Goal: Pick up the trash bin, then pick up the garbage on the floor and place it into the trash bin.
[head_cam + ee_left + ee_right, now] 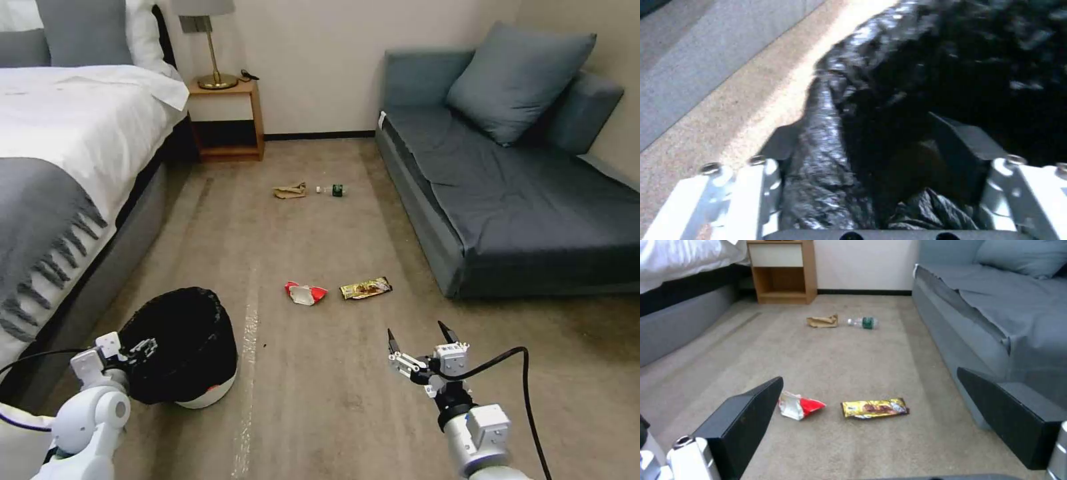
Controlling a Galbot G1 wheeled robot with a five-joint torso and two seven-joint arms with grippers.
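The trash bin (183,347) is tilted near the foot of the bed (60,167), its black bag bunched over the rim and its pale base showing underneath. The left hand (137,350) is at the bin's near rim; seen from its wrist, its fingers (960,140) stand on either side of the bagged rim, one outside and one inside, and are closing on it, so I'd say it is not yet gripping the bin.

The right hand (421,340) hangs over bare carpet, away from the bin on the sofa (507,200) side, its two dark fingers spread wide with nothing between them.

The garbage is all on the floor. The red-and-white wrapper (305,293) and the gold-brown wrapper (365,288) lie side by side beyond the bin, roughly ahead of the open hand. The crumpled paper bag (290,191) and the small bottle (333,190) lie well beyond the bin, towards the nightstand (227,120).

What worries me is the coming grip: if the fingers hold mostly slippery bag rather than rim, the liner could slide and the bin sag or drop as it is carried. The flat wrappers may also be awkward to pinch off carpet, and the bottle could roll if nudged.
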